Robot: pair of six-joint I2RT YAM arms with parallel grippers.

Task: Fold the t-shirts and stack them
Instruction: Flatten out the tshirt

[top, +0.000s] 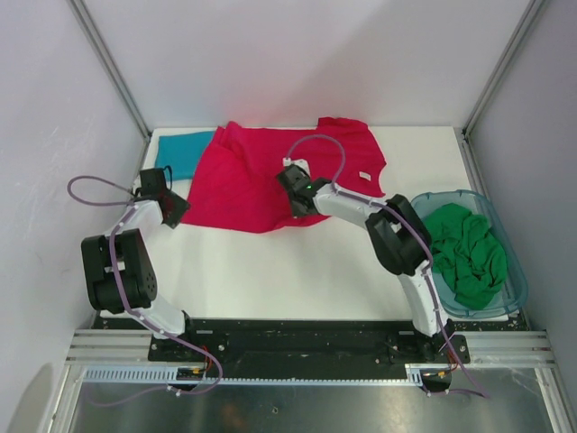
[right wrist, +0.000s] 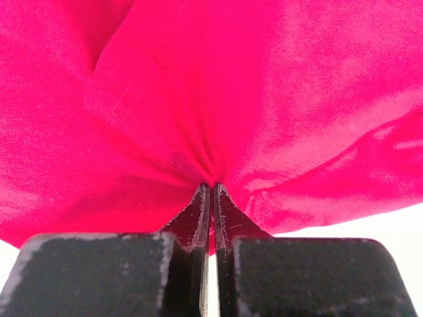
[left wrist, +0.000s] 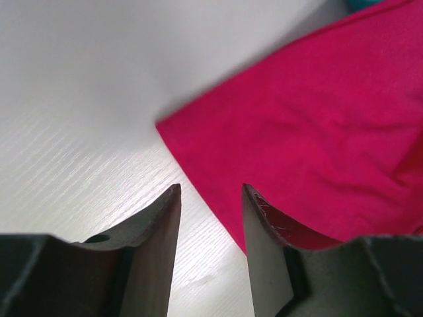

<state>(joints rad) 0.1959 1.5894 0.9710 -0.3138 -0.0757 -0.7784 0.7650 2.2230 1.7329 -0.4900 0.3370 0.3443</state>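
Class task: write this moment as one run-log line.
right gripper: shut on red t-shirt | left gripper: open, at its edge | teal t-shirt: far left | green t-shirt: crumpled in plastic tub

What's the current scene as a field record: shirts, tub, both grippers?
red t-shirt: spread out, rumpled, unfolded, at the far side of the table
teal t-shirt: flat at far left, its right edge under or against the red t-shirt
tub: at the table's right edge
green t-shirt: crumpled inside the tub
left gripper: open, at the red t-shirt's near-left corner, holding nothing
right gripper: shut on a pinch of the red t-shirt, cloth puckering at its tips
stack: none yet
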